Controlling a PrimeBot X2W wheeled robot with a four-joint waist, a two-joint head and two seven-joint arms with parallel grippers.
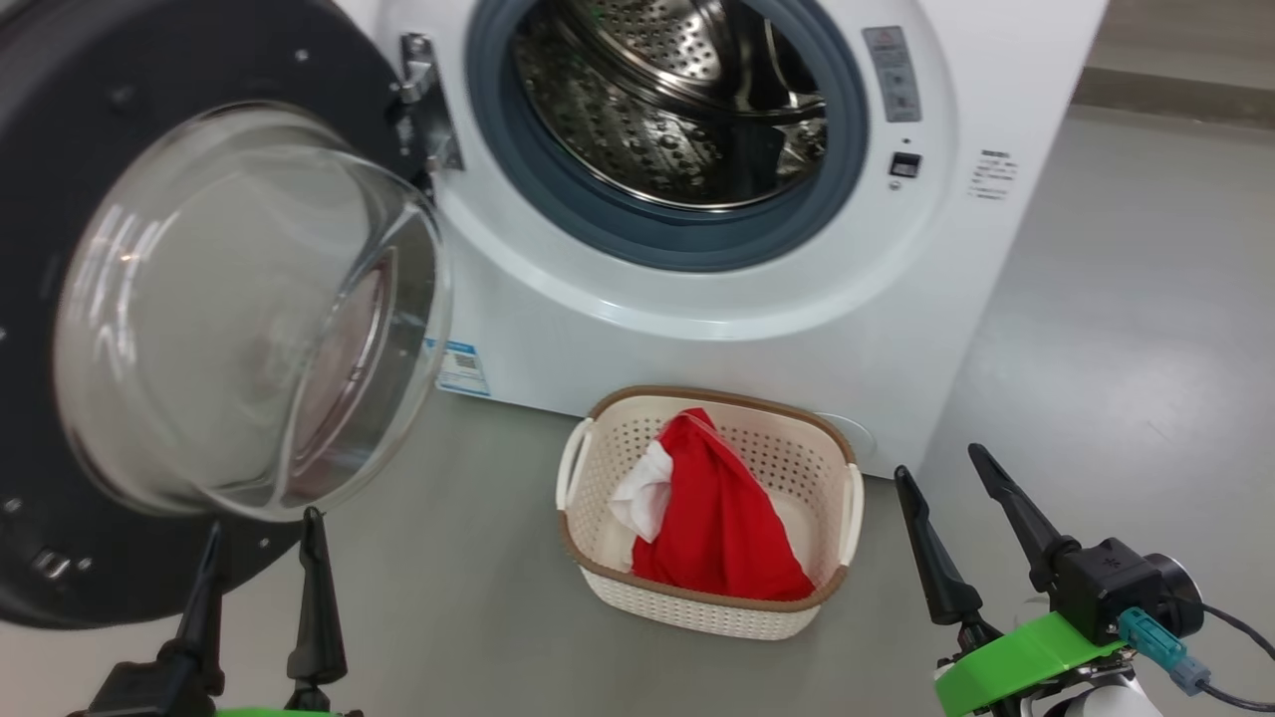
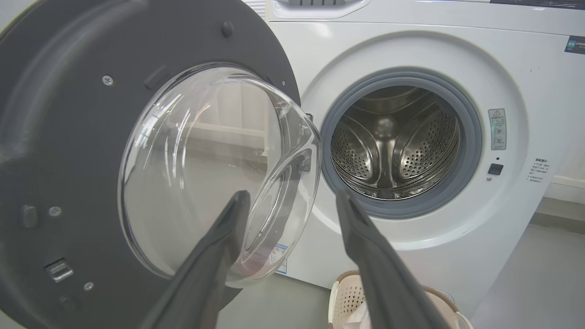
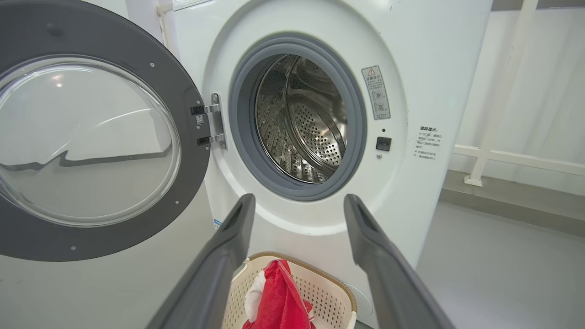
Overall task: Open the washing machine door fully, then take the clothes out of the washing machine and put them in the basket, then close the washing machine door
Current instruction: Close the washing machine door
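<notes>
- The washing machine door (image 1: 60,129) stands swung wide, just ahead of the left gripper and reaching off to its left. Its inner face is turned toward the robot, with the glass bowl (image 1: 239,309) bulging out. Its latch (image 2: 57,269) sits on the edge farthest left of the fingers.
- The left gripper (image 1: 263,521) has its two fingers spread wide with nothing between them. The tips sit just under the bowl; whether they touch it I cannot tell.
- The hinge (image 1: 423,100) lies ahead and to the right of that gripper with its axis upright, so the door can only sweep rightward onto the opening.
- The washing machine (image 1: 697,339) lies ahead, between the two grippers. What shows of its drum (image 1: 677,110) looks bare of clothes.
- The basket (image 1: 717,396) stands on the floor (image 1: 478,597) just before the machine's front, ahead and left of the right gripper. A red garment (image 1: 717,518) and a white cloth (image 1: 642,498) lie in it.
- The right gripper (image 1: 940,462) is likewise wide open and empty, well apart from the door.
- The unloading looks done, which leaves the door to be closed. The left arm is much the nearer one. It would likely have to reach left round the latch edge to the outer face, then push rightward toward the opening.
</notes>
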